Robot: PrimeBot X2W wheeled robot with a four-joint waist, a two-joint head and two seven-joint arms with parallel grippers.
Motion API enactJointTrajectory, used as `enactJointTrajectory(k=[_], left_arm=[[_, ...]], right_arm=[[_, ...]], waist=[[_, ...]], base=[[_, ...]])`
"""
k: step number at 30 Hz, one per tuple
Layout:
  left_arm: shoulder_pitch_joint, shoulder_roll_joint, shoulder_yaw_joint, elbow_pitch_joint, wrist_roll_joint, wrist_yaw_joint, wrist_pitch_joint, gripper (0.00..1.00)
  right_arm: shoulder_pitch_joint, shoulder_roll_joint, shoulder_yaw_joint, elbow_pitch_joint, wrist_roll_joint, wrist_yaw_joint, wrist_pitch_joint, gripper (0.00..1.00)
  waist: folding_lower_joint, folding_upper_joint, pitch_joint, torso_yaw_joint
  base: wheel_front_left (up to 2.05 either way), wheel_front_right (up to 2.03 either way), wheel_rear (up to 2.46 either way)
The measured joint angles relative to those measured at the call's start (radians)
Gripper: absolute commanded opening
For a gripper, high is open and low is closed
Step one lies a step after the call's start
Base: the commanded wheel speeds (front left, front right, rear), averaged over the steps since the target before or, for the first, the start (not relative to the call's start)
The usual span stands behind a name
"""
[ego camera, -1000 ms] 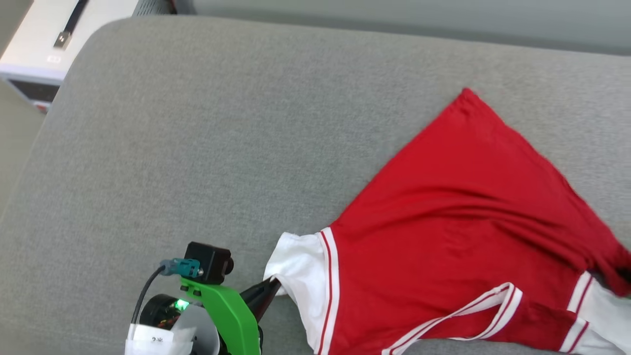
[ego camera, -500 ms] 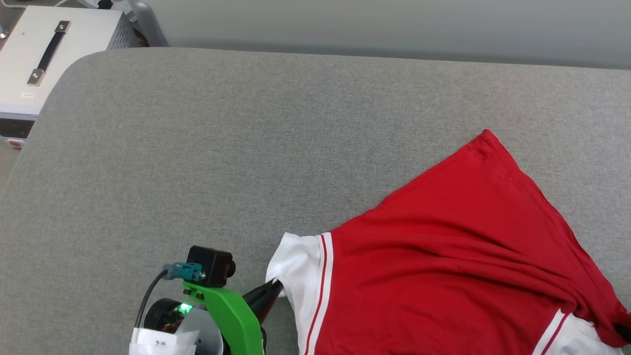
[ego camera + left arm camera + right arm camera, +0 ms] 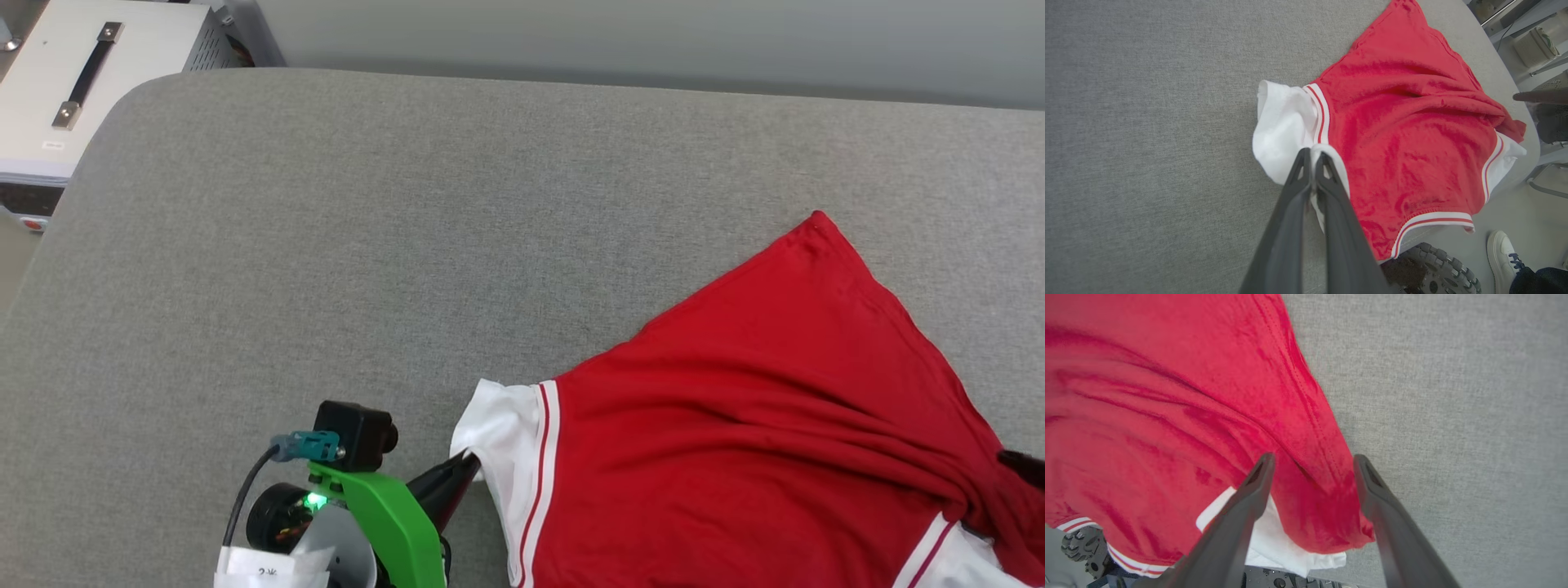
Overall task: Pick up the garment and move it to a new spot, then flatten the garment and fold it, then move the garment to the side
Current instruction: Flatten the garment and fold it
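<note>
Comparing with a second ago, the right end effector [image 3: 1313, 457] has let go: its fingers now stand wide apart on either side of a bunched red fold of the garment [image 3: 735, 408], where before they were clenched on it. Whether the fingers touch the cloth cannot be told. The left end effector [image 3: 1313, 153] still grips the white sleeve, fingers pressed together on its edge. The head camera has shifted, so the garment sits lower in that view than a second ago and the striped band seen then along the bottom now falls below the frame. Since half a second ago the garment has hardly moved.

The garment lies spread on the right part of the grey table [image 3: 326, 245], plain red side up, one corner pointing away from the robot. In the head view its near part is cut off by the bottom edge, the far sleeve by the lower right corner, and of the right end effector just a dark tip shows at the right edge. In the left wrist view a striped edge and the other white sleeve hang over the table's rim, above a wheel [image 3: 1433, 265] and a shoe [image 3: 1500, 253]; whether that striped edge is collar or hem is unclear. A white box [image 3: 49, 82] stands beyond the table's far left corner, partly out of frame.
</note>
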Motion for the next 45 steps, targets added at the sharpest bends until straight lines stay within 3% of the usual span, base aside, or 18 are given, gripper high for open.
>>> enactJointTrajectory(k=[6,12,21,28,38,39,40,41,45], left_arm=[[-0.028,-0.006,-0.005,-0.032,0.021,0.0,0.0,0.0],[-0.056,-0.025,-0.017,-0.056,0.04,-0.003,-0.002,0.0],[-0.128,-0.077,-0.032,-0.053,0.082,-0.039,-0.013,0.0],[-0.15,-0.097,-0.038,-0.058,0.084,-0.05,-0.022,0.0],[-0.16,-0.113,-0.039,-0.058,0.086,-0.057,-0.037,0.0],[-0.161,-0.114,-0.039,-0.057,0.086,-0.058,-0.037,0.0],[-0.162,-0.116,-0.039,-0.057,0.086,-0.059,-0.04,0.0],[-0.162,-0.119,-0.038,-0.057,0.083,-0.059,-0.044,0.0],[-0.162,-0.119,-0.035,-0.053,0.081,-0.06,-0.046,0.0]], right_arm=[[-0.14,0.0,0.02,-0.094,0.0,0.0,0.116,1.0],[-0.317,-0.001,0.06,-0.099,-0.028,0.0,0.205,1.0],[-0.562,0.0,0.128,0.05,-0.127,0.0,0.263,1.0],[-0.605,-0.025,0.186,0.14,-0.157,0.0,0.282,1.0],[-0.605,-0.066,0.208,0.165,-0.16,0.0,0.29,1.0],[-0.605,-0.066,0.207,0.166,-0.159,0.0,0.292,0.5],[-0.604,-0.066,0.202,0.168,-0.157,0.0,0.299,0.2],[-0.604,-0.066,0.2,0.168,-0.155,0.0,0.301,0.0],[-0.596,-0.069,0.196,0.167,-0.151,0.0,0.282,0.0]], waist=[[0.0,0.0,0.039,0.033],[0.0,0.0,0.098,0.078],[0.0,0.0,0.219,0.187],[0.0001,0.0,0.272,0.249],[0.0001,0.0,0.314,0.285],[0.0001,-0.0001,0.315,0.287],[0.0001,0.0,0.317,0.289],[0.0001,0.0,0.318,0.291],[0.0001,0.0,0.311,0.29]], base=[[0.0,0.0,0.0],[0.0,0.0,0.0],[0.0,0.0,0.0],[0.0,0.0,0.0],[0.0,0.0,0.0],[0.0,0.0,0.0],[0.0,0.0,0.0],[0.0,0.0,0.0],[0.0,0.0,0.0]])
